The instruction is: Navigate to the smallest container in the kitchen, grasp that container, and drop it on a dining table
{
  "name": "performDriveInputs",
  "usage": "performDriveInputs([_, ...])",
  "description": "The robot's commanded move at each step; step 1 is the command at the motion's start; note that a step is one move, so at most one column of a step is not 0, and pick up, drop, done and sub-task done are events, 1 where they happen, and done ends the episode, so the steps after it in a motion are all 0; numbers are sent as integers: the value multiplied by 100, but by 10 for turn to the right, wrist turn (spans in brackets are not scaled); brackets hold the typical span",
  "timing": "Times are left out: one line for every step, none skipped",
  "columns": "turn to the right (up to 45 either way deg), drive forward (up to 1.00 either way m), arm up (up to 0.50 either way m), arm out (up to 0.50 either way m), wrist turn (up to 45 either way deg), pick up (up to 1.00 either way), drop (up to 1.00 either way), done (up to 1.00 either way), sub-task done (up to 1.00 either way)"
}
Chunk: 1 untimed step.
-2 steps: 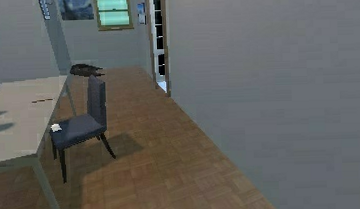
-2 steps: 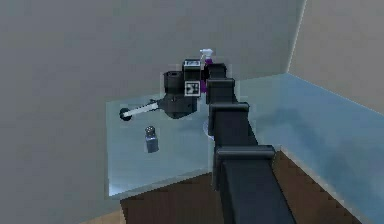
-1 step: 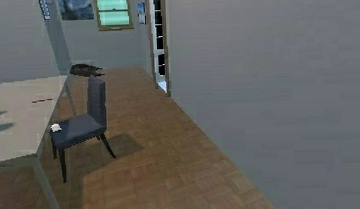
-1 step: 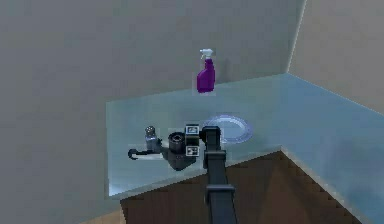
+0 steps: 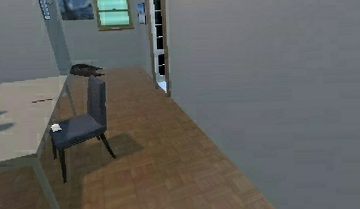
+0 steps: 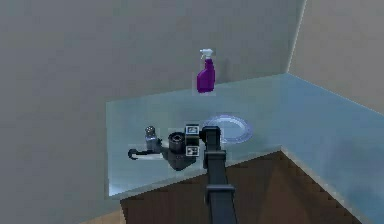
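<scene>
Pale grey-blue counter [image 6: 160, 105] is seen in the arm side view, set into a corner between two walls. Arm [image 6: 216, 185] is extended over it from the bottom edge, with the two white markers [image 6: 181, 143] at its far end and the gripper [image 6: 138, 152] to their left, fingers pointing toward the view's left. Small grey item [image 6: 152, 132] with a darker top stands upright on the counter right at the gripper, just behind it; likely the container, but its shape is too small to confirm. Contact between the two cannot be told, and whether anything is gripped cannot be told either. White ring-shaped dish [image 6: 243, 124] lies on the counter just right of the arm's end. Purple spray bottle [image 6: 207, 74] stands upright farther back, near the wall, well apart from the gripper.

In the forward view, a light-topped table [image 5: 23, 113] is seen at the left, with a dark chair [image 5: 84, 124] just beside its near corner. Wood floor [image 5: 160, 153] runs on to a doorway [image 5: 161, 43]; a plain wall [image 5: 277, 79] takes up the right side
</scene>
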Motion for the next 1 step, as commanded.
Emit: performDriveInputs([0, 0, 10, 0, 0, 0, 0, 0, 0])
